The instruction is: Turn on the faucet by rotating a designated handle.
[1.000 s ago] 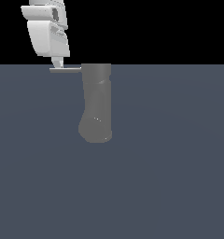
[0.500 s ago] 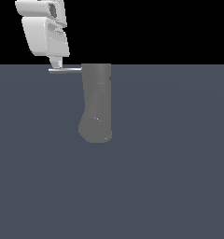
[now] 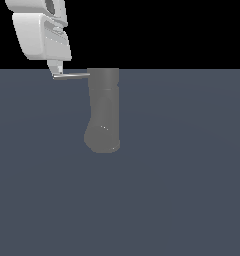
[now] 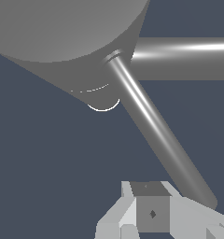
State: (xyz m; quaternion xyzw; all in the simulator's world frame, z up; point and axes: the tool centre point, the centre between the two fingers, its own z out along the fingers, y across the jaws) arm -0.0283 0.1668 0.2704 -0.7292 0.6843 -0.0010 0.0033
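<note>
Grey, thin straight rod handle point(image 3: 72, 76) juts from the thick dark-grey faucet column's point(image 3: 103, 112) side just below its top; my white gripper point(image 3: 55, 74) sits at its tip, finger spread unclear. Turning looks undone.

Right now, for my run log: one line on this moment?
phase: at handle | pincer: by free end of handle, grip unclear | faucet: upright
</note>
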